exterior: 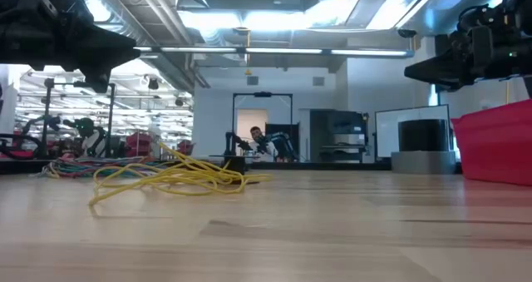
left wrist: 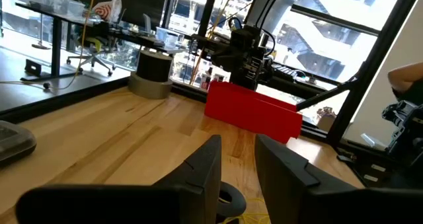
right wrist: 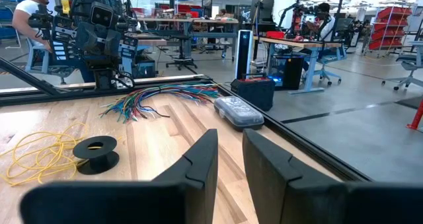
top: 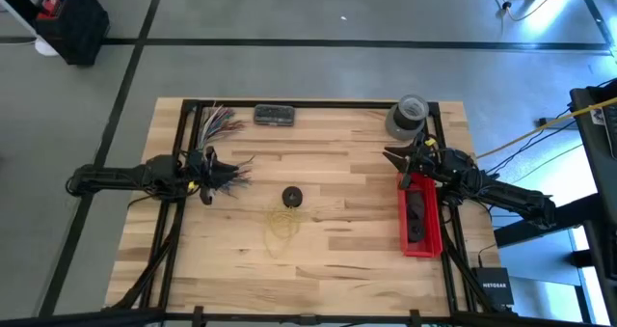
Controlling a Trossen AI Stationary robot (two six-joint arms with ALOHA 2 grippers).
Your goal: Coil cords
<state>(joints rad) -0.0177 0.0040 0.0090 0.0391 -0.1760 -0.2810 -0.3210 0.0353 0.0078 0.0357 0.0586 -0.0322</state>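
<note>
A grey concrete floor (top: 318,67) with dark lines surrounds the wooden desk (top: 337,255). Beyond it, ceiling lights (exterior: 249,20), workbenches (right wrist: 165,42), office chairs (right wrist: 403,69) and tall windows (left wrist: 344,26) fill the room.

Thin yellow cords (top: 282,223) — loose tangled loops, flat on wood mid-table.

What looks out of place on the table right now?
The yellow cord lies in a loose tangle beside the empty black spool, not wound on it. Multicoloured wires sprawl fanned out near the left gripper.
</note>
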